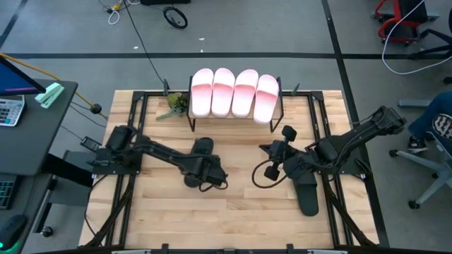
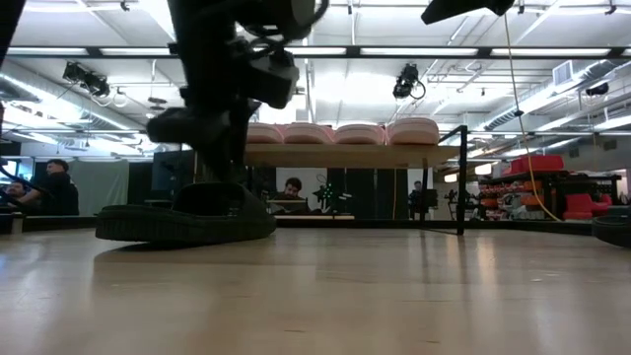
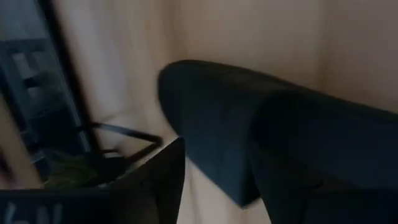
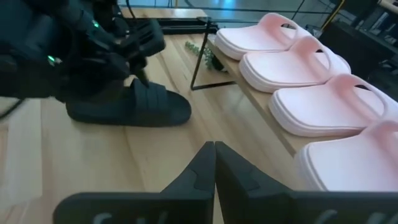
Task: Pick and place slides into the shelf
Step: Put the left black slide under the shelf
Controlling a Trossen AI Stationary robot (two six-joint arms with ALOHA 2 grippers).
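The left gripper [image 1: 200,169], fingers spread, is straddling a black slide [image 4: 134,102] whose strap could be slipping free, while the right gripper [image 4: 213,163], fingers pressed together, is waiting at the right.

four pale pink slides [image 1: 234,93]: smooth moulded foam or rubber, soft sheen | black ribbed slide [image 4: 130,106]: matt rubber, grooved strap | low shelf [image 2: 345,155]: light wood board, thin black metal frame | pale wooden tabletop [image 1: 233,212]: planked, lightly glossy
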